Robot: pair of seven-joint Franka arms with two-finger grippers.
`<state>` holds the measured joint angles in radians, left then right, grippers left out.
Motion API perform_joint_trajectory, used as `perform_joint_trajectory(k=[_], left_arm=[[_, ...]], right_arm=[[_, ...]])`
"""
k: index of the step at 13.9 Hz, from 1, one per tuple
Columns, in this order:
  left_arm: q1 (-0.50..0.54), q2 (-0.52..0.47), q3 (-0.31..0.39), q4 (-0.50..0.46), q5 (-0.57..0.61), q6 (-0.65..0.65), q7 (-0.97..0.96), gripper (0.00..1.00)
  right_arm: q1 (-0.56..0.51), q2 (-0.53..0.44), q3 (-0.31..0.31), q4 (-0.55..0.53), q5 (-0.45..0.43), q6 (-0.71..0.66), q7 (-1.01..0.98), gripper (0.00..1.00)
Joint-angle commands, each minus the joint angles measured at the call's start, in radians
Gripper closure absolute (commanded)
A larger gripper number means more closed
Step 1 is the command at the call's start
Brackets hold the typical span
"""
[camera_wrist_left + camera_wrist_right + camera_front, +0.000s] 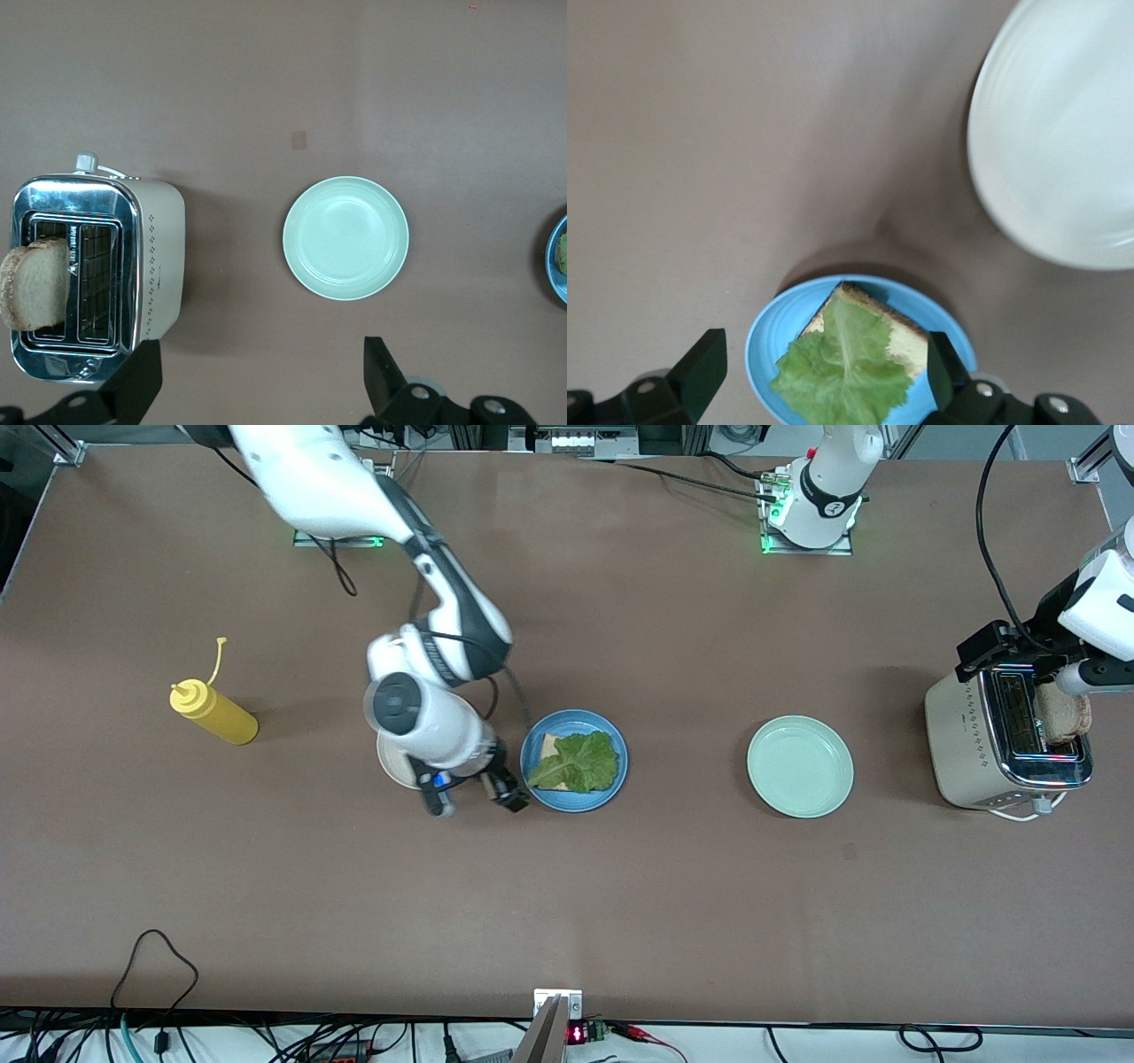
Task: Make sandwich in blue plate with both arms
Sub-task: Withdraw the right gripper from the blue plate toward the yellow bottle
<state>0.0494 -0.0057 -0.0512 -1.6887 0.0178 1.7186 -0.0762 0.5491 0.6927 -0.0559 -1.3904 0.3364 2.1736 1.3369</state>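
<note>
The right arm [443,593] reached from its base down over the middle of the surface [567,886], with the wrist bent so that the right gripper [474,795] pointed downward. This gripper hung just beside the rim of the blue plate [542,790], toward the right arm's end of the surface, partly over a cream-white plate [392,766]. Its fingers [700,367] were spread wide and held nothing.

In the blue plate lay one slice of toasted bread [547,746] with a ruffled green lettuce leaf [578,762] on top of it. No second slice covered the leaf, so the sandwich was only half built.

The left arm [1094,602] was high above the toaster [1005,744], which stood at the left arm's end of the surface. The left gripper [261,376] was also spread wide and empty, hanging over the surface between the toaster and the pale mint-green plate [800,766]. A slice of bread [1059,713] stood up from one slot of the toaster.

The mint-green plate lay between the toaster and the blue plate. A yellow squeeze bottle [213,713] stood upright near the right arm's end of the surface.
</note>
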Motion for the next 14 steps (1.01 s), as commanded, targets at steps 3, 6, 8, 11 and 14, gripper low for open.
perform_joint_trajectory(k=[3, 6, 8, 11, 14], left_arm=[[0.0, -0.016, -0.001, -0.023, -0.019, 0.026, 0.001, 0.0], [-0.008, -0.014, -0.001, -0.022, -0.019, 0.024, 0.001, 0.0], [-0.008, -0.014, -0.001, -0.023, -0.019, 0.021, 0.001, 0.0], [-0.01, -0.016, -0.012, -0.02, -0.019, 0.021, 0.001, 0.0], [-0.01, -0.016, -0.012, -0.02, -0.019, 0.019, 0.001, 0.0]], right_arm=[[-0.142, -0.148, 0.008, -0.021, -0.004, -0.249, -0.377, 0.0], [-0.24, -0.228, 0.008, -0.025, -0.039, -0.424, -0.64, 0.0], [-0.294, -0.28, 0.008, -0.035, -0.039, -0.487, -0.74, 0.0], [-0.369, -0.332, 0.008, -0.036, -0.054, -0.624, -0.911, 0.0], [-0.423, -0.405, 0.008, -0.07, -0.066, -0.751, -1.079, 0.0]])
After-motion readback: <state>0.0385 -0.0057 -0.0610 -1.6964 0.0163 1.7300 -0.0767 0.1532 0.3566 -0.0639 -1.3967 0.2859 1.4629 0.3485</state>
